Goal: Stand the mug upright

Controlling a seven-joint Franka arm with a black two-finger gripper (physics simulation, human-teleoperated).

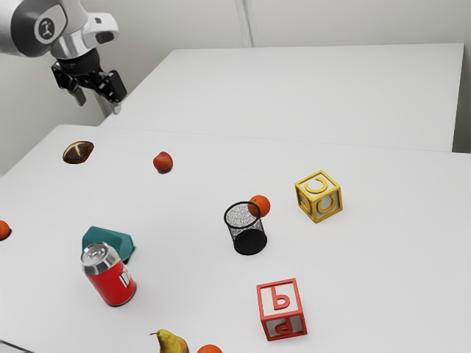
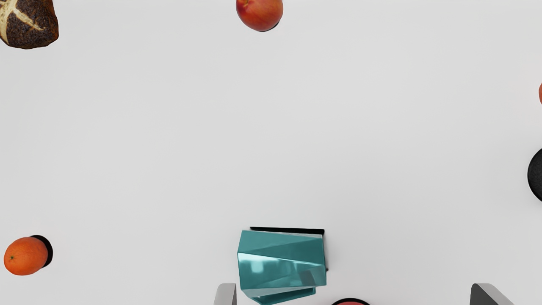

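Note:
The teal faceted mug (image 1: 110,240) lies on its side on the table in the exterior view, partly hidden behind the red can. My gripper (image 1: 94,103) hangs high above the far left part of the table, well away from the mug. Seen from the wrist, the mug (image 2: 283,263) shows its angular side below the hand, nearer one finger than the other. The gripper (image 2: 353,296) is open, its two fingers wide apart with no contact on the mug.
Close beside the mug stands a red can (image 1: 110,278). Around them are an orange (image 2: 26,256), a bread roll (image 1: 78,152), a peach (image 1: 163,162), a black mesh cup (image 1: 249,239), a pear (image 1: 171,342), a yellow block (image 1: 319,197) and a red block (image 1: 282,309).

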